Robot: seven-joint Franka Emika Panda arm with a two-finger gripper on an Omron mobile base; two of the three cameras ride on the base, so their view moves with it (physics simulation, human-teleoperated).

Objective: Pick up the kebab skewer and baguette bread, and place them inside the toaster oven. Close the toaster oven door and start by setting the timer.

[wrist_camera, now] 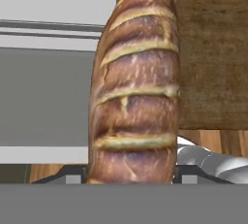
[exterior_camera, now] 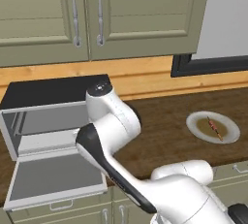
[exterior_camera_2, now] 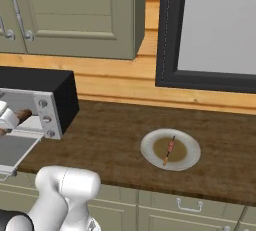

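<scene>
A: Plump golden-brown scored baguette bread (wrist_camera: 133, 87), crusty and ridged, gripped lengthwise in the end effector (wrist_camera: 131, 177), just at the mouth of the boxy silver toaster oven (exterior_camera: 46, 116).

B: Keep level, slide deep over the smooth grey glass door (exterior_camera: 53, 179), release gently. Thin kebab skewer (exterior_camera_2: 169, 150) waiting on the round plate (exterior_camera_2: 150, 142), dark wooden counter (exterior_camera_2: 110, 135).

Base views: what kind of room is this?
A kitchen, rendered rather than real. Olive cabinets with metal handles hang over a dark wood counter. An open toaster oven sits on it, and a plate holds a kebab skewer.
</scene>
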